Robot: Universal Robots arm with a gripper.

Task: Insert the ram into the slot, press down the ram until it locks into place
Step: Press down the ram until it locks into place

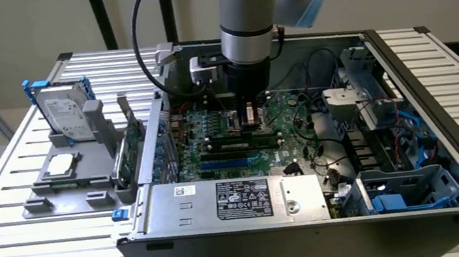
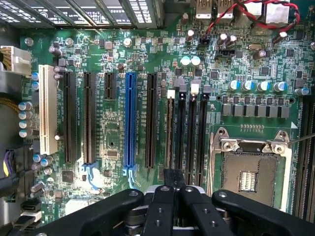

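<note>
The ram [image 1: 240, 143] sits on edge in a long black slot [image 2: 180, 132] area of the green motherboard, in the socket nearest the blue one. In the wrist view the ram [image 2: 170, 132] is seen edge-on as a thin strip with a white latch at its far end. Beside it lie three alike black slots with nothing in them. My gripper [image 2: 173, 181] is shut, its tips together directly over the near end of the ram; whether they touch it I cannot tell. In the exterior view the gripper [image 1: 251, 120] hangs straight down just above the stick.
The blue socket [image 2: 130, 123] and black card slots lie to one side, the metal-framed processor socket [image 2: 251, 169] to the other. The open case has a power supply [image 1: 238, 200] in front and drive cages [image 1: 412, 191] at the exterior view's right. A hard drive [image 1: 65, 112] stands outside.
</note>
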